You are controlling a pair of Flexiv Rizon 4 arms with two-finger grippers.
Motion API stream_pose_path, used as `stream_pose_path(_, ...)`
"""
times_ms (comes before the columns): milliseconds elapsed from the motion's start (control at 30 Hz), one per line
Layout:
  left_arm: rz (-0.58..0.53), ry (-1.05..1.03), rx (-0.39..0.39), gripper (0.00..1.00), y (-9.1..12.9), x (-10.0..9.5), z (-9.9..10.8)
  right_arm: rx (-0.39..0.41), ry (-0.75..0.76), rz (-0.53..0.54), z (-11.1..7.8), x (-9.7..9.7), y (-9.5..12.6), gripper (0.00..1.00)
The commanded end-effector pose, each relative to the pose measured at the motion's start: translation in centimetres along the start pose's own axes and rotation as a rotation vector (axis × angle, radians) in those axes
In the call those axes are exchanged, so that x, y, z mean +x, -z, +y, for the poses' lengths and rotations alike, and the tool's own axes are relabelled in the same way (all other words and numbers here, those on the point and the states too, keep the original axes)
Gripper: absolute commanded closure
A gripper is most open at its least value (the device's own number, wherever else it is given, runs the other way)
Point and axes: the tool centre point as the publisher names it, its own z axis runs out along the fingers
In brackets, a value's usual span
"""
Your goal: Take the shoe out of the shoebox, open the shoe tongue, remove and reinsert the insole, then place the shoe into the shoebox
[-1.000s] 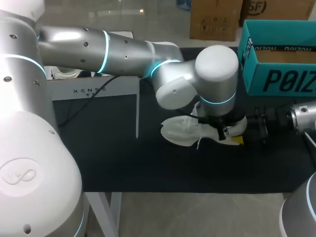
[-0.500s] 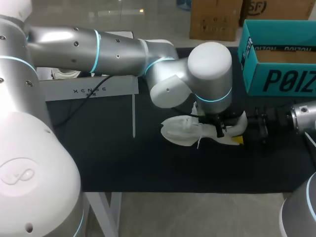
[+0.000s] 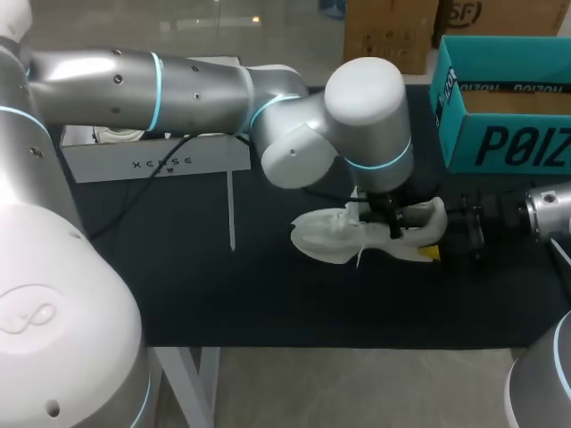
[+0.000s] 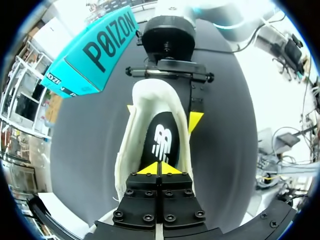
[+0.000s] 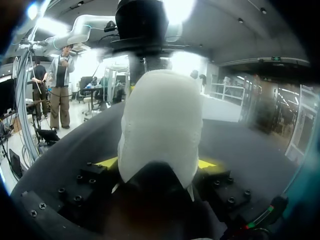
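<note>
Two grippers work the white fabric low-top shoe [image 3: 326,239], which lies on the black table mat [image 3: 223,294] near the teal cardboard shoebox [image 3: 517,143]. To anchor it, the right gripper [image 5: 157,162] clamps the heel from both sides. The left gripper [image 4: 159,169], fingers pressed together, reaches into the opening at the black printed insole [image 4: 159,142]. A pinch cannot be confirmed.

This is a robotics lab. A left arm [image 3: 178,85] and a right arm [image 3: 549,209], silver with lit blue rings, are over a black counter [image 3: 223,294]. A white equipment case [image 3: 161,162] stands well apart from the left claw [image 4: 160,169].
</note>
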Motion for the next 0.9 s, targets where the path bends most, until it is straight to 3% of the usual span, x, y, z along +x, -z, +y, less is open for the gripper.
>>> stream_pose_path(33,-0.004,-0.002,0.008,1.00,1.1,0.0,0.4,0.002,0.000,-0.001,-0.4,-0.2,-0.2,1.00)
stream_pose_path(333,0.015,-0.023,-0.001,1.00,1.7,-0.1,-0.1,0.002,0.000,-0.001,-0.4,-0.2,-0.2,1.00)
stream_pose_path(900,0.056,-0.140,-0.104,1.00,-0.7,-0.1,-1.4,0.002,0.000,-0.001,-0.4,-0.2,-0.2,1.00)
